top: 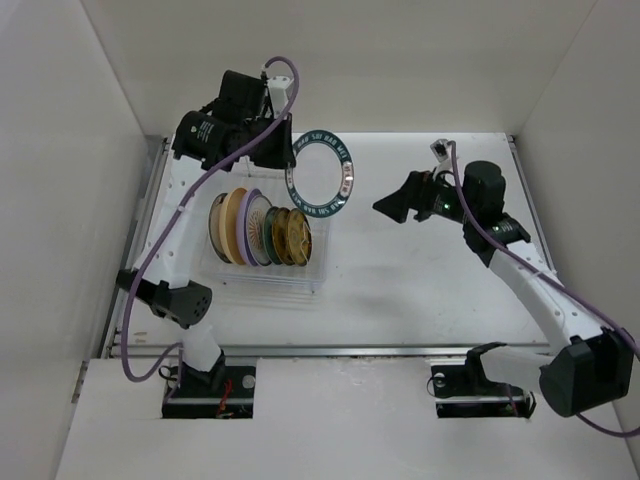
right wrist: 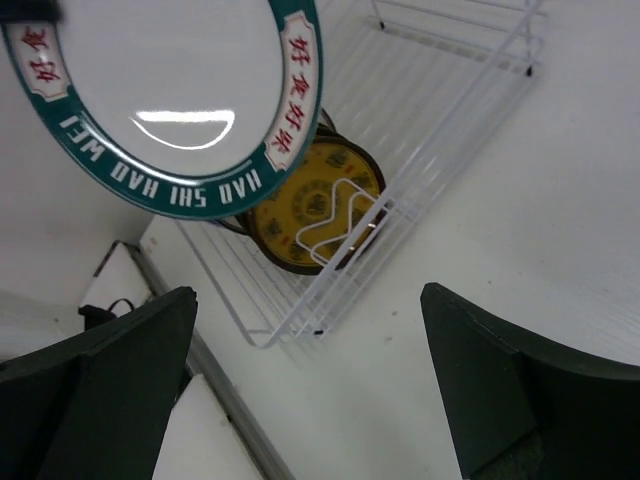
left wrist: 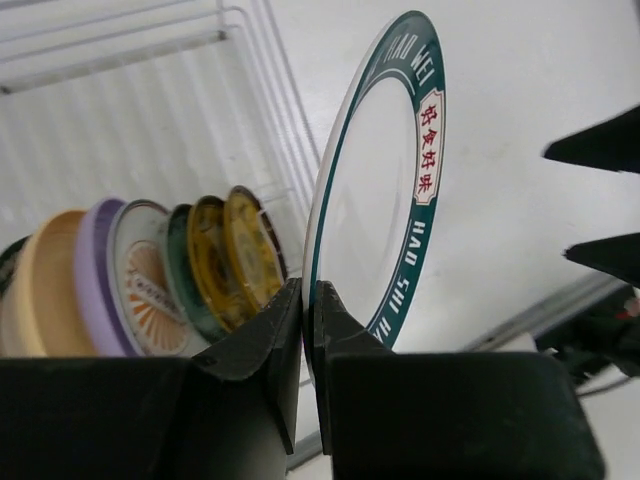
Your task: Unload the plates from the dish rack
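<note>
My left gripper (top: 287,158) (left wrist: 308,300) is shut on the rim of the green-rimmed white plate (top: 320,174) (left wrist: 375,190) and holds it upright in the air, to the right of and above the dish rack (top: 262,282). That plate also shows in the right wrist view (right wrist: 165,100). Several plates stand on edge in the rack: tan-yellow (left wrist: 45,290), lavender (left wrist: 95,270), white with orange design (left wrist: 145,280), teal (left wrist: 185,270) and yellow-brown ones (top: 290,236) (right wrist: 315,205). My right gripper (top: 393,205) (right wrist: 310,390) is open and empty, to the right of the held plate.
White table (top: 420,290) with white walls on both sides and behind. The rack's wire end (right wrist: 330,290) lies below the held plate. A metal strip (top: 380,349) runs along the table's near edge.
</note>
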`<action>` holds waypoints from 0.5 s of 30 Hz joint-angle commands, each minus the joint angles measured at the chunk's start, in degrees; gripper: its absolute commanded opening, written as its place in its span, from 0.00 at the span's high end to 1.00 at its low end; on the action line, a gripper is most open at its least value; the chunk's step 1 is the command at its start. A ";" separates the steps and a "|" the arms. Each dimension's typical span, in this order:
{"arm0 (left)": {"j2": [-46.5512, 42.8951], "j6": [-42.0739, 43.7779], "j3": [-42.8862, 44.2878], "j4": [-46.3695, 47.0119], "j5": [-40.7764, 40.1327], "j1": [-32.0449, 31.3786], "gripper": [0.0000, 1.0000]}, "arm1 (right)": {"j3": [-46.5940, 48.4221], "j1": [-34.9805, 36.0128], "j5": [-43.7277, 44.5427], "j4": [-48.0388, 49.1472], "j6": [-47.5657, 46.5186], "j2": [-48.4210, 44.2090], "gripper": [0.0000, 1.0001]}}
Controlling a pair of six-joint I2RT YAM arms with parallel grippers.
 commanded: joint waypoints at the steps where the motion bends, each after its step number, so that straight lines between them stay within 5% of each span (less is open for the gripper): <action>1: 3.84 -2.90 0.62 2.76 16.62 3.57 1.00 | 0.20 0.49 -8.26 13.77 4.87 2.73 0.00; 3: 4.55 -3.51 -2.53 3.81 26.10 5.95 1.00 | 1.60 0.49 -8.80 13.80 5.49 6.50 0.00; 9: 4.56 -3.52 -6.41 5.22 35.81 8.07 1.00 | 2.93 0.49 -13.63 15.55 7.86 14.76 0.05; 12: 5.69 -4.05 -7.03 5.93 39.16 8.07 1.00 | 2.93 0.49 -15.13 18.08 9.62 18.19 0.18; 15: 6.31 -3.52 -7.03 5.93 39.87 8.07 1.00 | 2.40 0.49 -18.02 24.84 14.98 19.43 0.44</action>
